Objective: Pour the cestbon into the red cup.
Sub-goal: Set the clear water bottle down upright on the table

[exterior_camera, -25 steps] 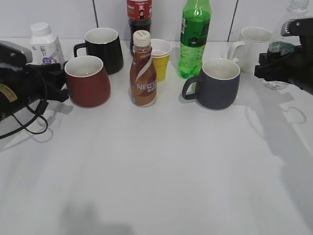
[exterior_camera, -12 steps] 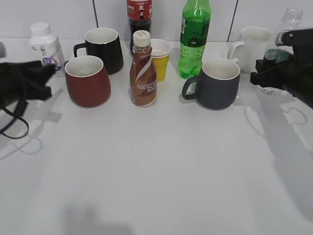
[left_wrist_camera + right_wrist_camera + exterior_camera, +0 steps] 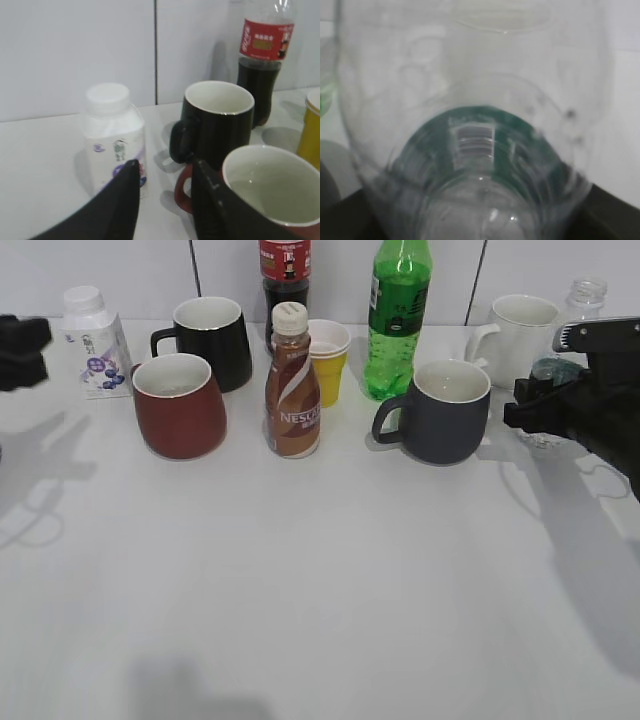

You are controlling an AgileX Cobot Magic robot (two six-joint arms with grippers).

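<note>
Backdrop: white tiled wall behind white worktop (image 3: 320, 580), drinkware in a row along the back.
Cestbon (image 3: 583, 302): far right rear, right of white mug (image 3: 520, 335); fills right wrist view (image 3: 470, 125), green label low.
Right gripper (image 3: 530, 405): jaws flank bottle; closed on it.
Left gripper (image 3: 162, 200): jaws parted, empty, left of white bottle.
Handling: probably light, thin-walled, slick; squeeze mid-body gently.
Room: front worktop open; blue-grey mug (image 3: 440, 410), Nescafe bottle (image 3: 292, 380) crowd the path across.
</note>
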